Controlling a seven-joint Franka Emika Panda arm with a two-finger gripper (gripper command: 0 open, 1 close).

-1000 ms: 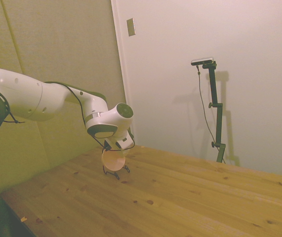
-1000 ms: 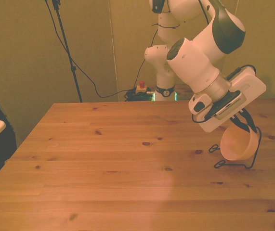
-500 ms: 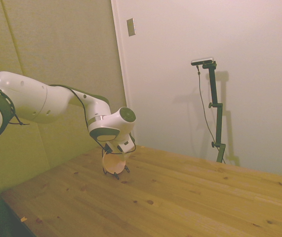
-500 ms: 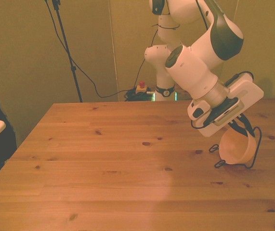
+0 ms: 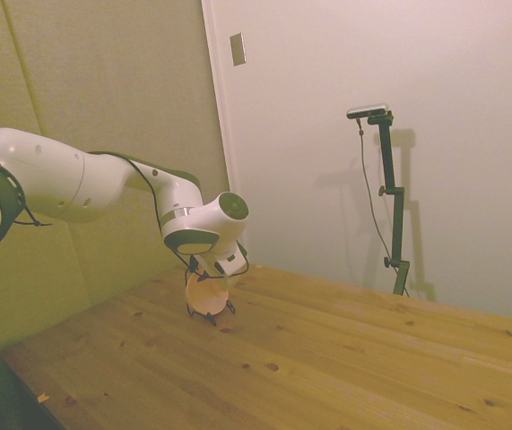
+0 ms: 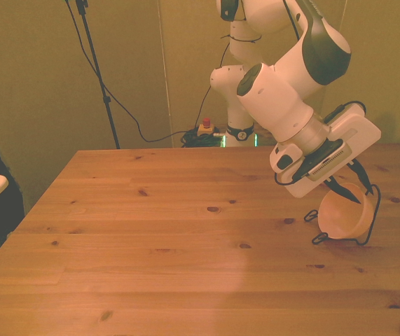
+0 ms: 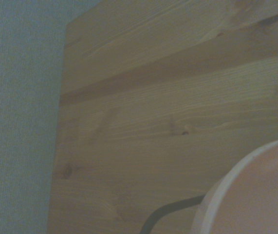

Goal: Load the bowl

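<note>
The pale pink bowl (image 6: 343,215) stands tilted on its edge inside a thin black wire rack (image 6: 370,218) near the table's edge at the front view's right. My gripper (image 6: 350,187) reaches down onto the bowl's upper rim, its dark fingers opening around it. From the side, the bowl (image 5: 204,294) sits in the rack (image 5: 209,317) right under the gripper (image 5: 209,276). The wrist view catches part of the bowl's rim (image 7: 255,190) and a curve of rack wire (image 7: 165,212).
The wooden table (image 6: 185,231) stretches wide toward the front view's left. A wall stands close behind the rack in the side view. Cables and a thin black stand (image 6: 98,77) are beyond the table's far edge.
The gripper and the bowl have come down a little and shifted slightly toward the front view's left, so the bowl sits lower in the wire rack. The grip on the rim is opening.
</note>
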